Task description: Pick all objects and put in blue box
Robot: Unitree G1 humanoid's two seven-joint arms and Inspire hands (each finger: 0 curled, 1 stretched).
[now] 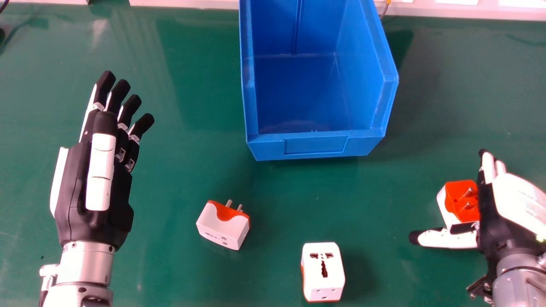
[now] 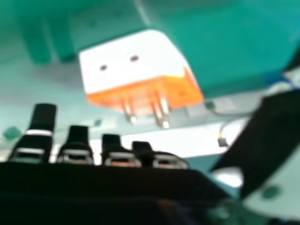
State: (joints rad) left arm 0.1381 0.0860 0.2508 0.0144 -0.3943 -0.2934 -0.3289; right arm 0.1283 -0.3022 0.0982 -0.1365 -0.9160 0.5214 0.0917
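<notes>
A green tabletop (image 1: 187,179) stretches beneath two robot hands, a blue box and three plug adapters, with a white ledge (image 1: 183,5) running along its far edge. The blue box (image 1: 315,146) stands upright toward the far side, its open top exposing the floor and inner walls. At left, the left hand (image 1: 76,192) is free of any load, its fingers extended over the table well apart from the box. Across the table, the right hand (image 1: 509,204) is likewise released, fingers straight and thumb spread away from them.

All three adapters are outside the box. The right adapter (image 1: 460,202), white with an orange face, sits between the right hand's thumb and fingers, ungrasped; whether the hand touches it cannot be told. The right hand view shows two dark holes in its white casing. The left adapter (image 1: 224,232) rests between the left hand and the middle of the table, its metal pins (image 1: 229,203) pointing toward the box. Nearer the robot, the middle adapter (image 1: 324,264) lies with its white socket face up, dark slots (image 1: 324,269) in view.
</notes>
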